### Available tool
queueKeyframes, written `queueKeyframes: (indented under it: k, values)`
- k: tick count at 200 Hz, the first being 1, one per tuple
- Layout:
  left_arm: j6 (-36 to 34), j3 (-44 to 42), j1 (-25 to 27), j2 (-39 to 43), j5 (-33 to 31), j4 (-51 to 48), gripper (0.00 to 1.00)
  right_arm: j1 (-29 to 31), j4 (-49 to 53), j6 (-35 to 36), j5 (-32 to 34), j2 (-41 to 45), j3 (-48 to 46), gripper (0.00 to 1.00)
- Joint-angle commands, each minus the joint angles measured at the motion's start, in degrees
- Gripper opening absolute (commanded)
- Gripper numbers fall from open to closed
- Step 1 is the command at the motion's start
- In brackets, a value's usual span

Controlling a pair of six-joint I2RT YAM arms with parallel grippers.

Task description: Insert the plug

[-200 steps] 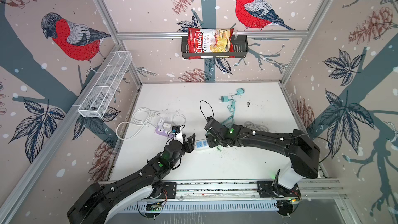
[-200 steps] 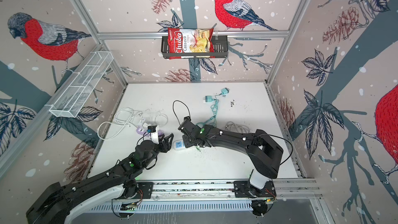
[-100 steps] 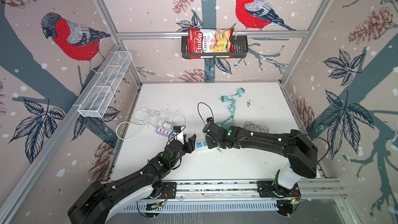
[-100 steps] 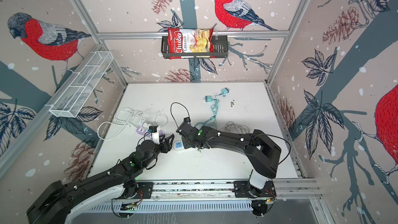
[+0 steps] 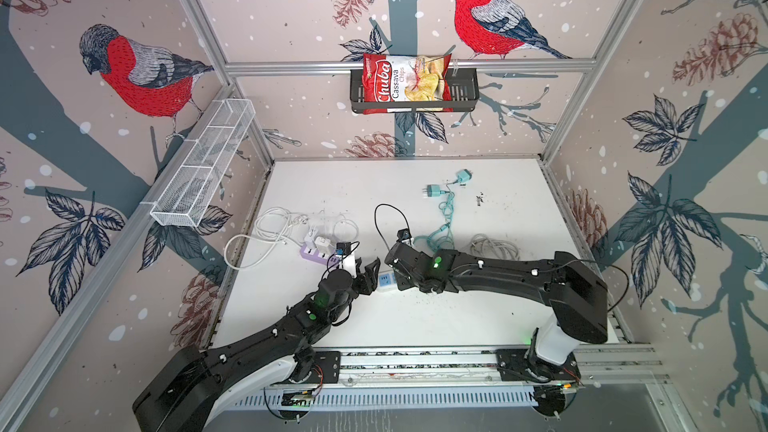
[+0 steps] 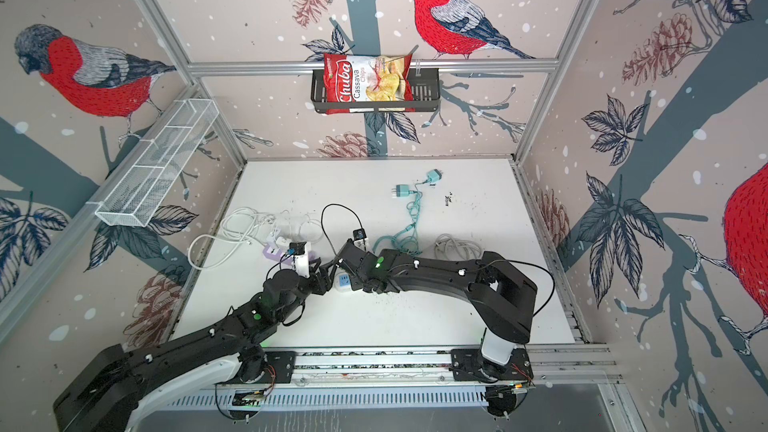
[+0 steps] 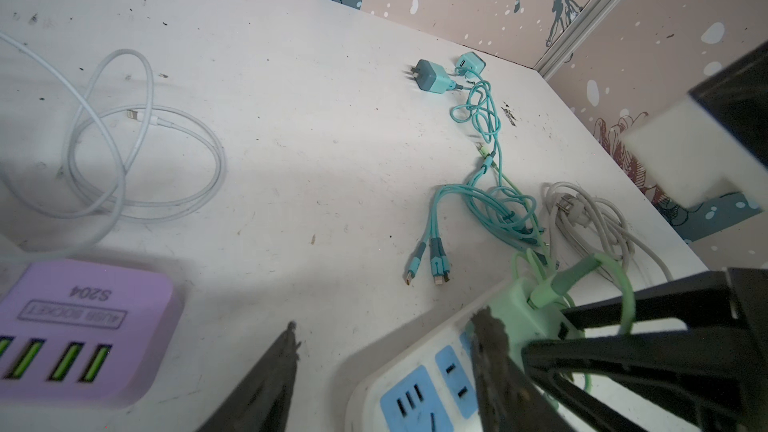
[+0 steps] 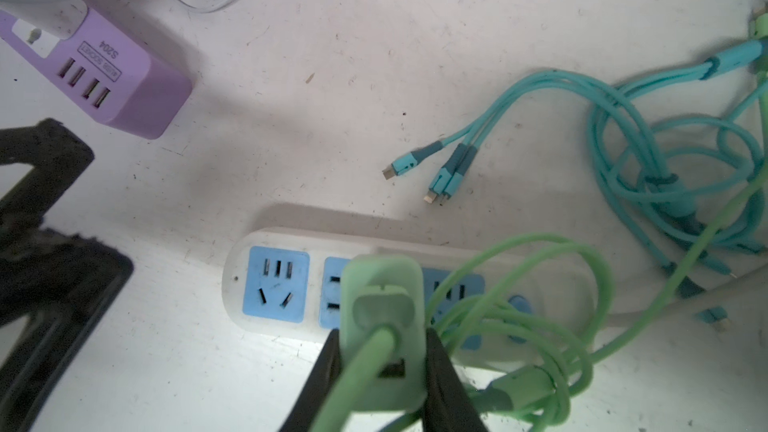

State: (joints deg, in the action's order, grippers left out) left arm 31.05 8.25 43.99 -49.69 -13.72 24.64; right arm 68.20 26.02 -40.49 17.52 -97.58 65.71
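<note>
Green plug (image 8: pixel 382 313) was a pale mint block with rounded corners, and a moulded collar on its back led into a green cable (image 8: pixel 519 243) of the same shade. The right gripper (image 8: pixel 381 332) had its two black fingers clamped on the plug's sides, holding it over the middle blue socket of the white power strip (image 8: pixel 237 284). Only two slots of that socket showed beside the plug. I could not tell whether the pins were seated. The green cable looped loosely over the strip's far socket and blue button.

At the strip's free end the left gripper (image 7: pixel 384 322) stood with its jaws apart. Both fingers stood off the end above bare table. The five-slot end socket lay uncovered.

Near the strip's free end sat a purple USB block (image 8: pixel 124 89). Beyond the strip lay a teal cable (image 8: pixel 623 126) with three connector tips, beside a grey cord (image 7: pixel 582 209). Further off were a white cable (image 7: pixel 145 160) and a teal charger (image 7: pixel 432 78).
</note>
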Motion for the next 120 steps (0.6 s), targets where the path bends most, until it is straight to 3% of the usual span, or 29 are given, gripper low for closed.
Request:
queueKeyframes:
  k: [1, 120]
  values:
    - [-0.9, 0.36, -0.04, 0.46, 0.2, 2.29, 0.66, 0.4, 1.59, -1.69, -0.77, -0.34, 0.07, 0.05]
    - [-0.92, 0.2, -0.07, 0.65, 0.19, 2.64, 0.66, 1.53, 3.4, -3.97, -0.37, 0.08, -0.28, 0.06]
